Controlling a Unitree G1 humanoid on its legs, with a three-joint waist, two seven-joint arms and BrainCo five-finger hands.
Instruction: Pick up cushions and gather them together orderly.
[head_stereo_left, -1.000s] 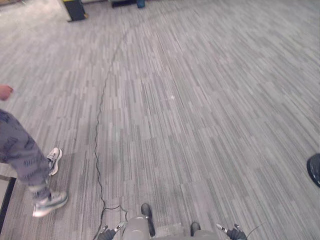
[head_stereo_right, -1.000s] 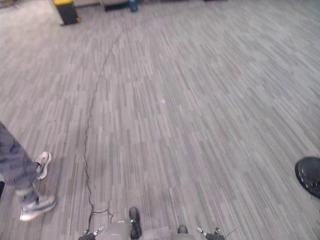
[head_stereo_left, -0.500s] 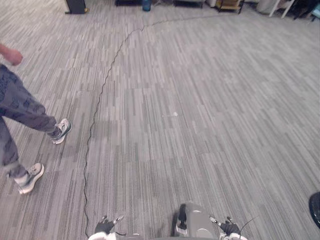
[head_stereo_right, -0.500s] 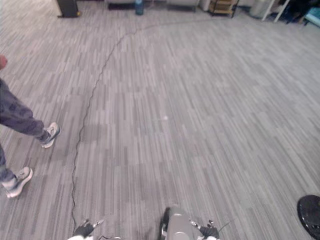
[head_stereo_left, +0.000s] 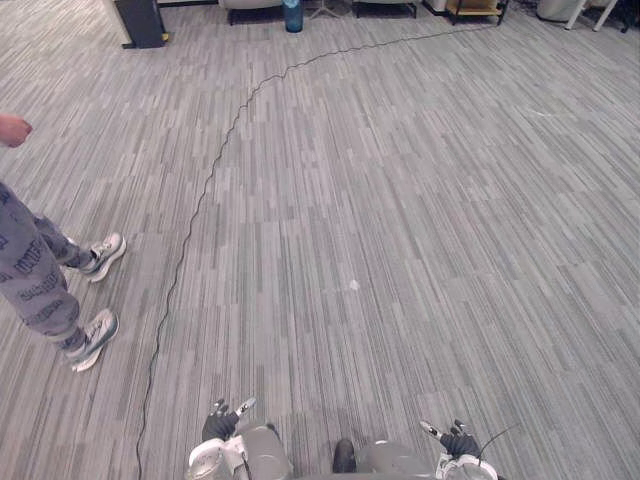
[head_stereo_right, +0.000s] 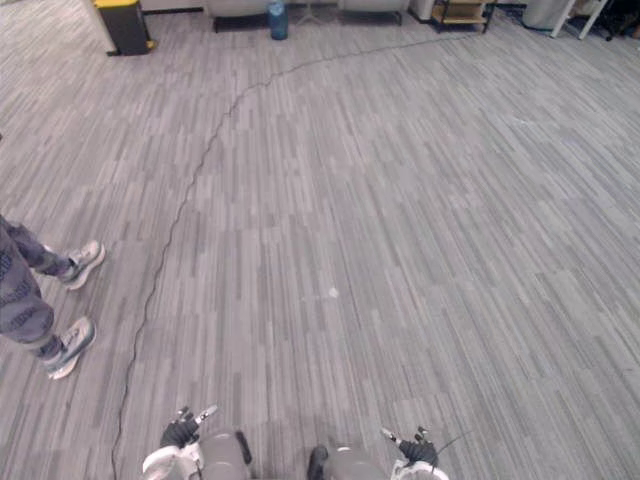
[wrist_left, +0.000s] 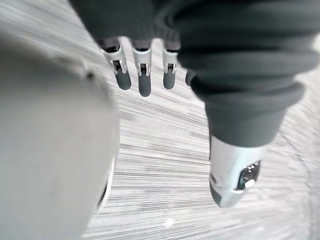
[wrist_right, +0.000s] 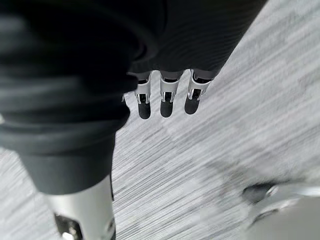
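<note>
From the left eye view, I see a wide grey carpet floor (head_stereo_left: 430, 190). The left hand (head_stereo_left: 222, 425) and the right hand (head_stereo_left: 455, 438) hang low at the robot's sides, well above the floor. A person (head_stereo_left: 40, 280) in grey trousers and pale shoes stands off to the robot's left, well apart from it. A small white speck (head_stereo_left: 353, 285) lies on the carpet in front of the robot.

From the right eye view, a dark bin (head_stereo_right: 122, 22) with a yellow top stands far away, with a blue jug (head_stereo_right: 277, 18) near it.

In the left wrist view, the left hand (wrist_left: 144, 82) has its fingers straight and a little apart, with the thumb off to one side. It holds nothing, and there is carpet under it.

In the right wrist view, the right hand (wrist_right: 167, 102) looks the same, with loose straight fingers and nothing between them.

I cannot tell where the cushions are, or which way they lie from either hand. So I cannot say which hand is nearer. I think the robot must first turn or walk to find one before it can reach.
</note>
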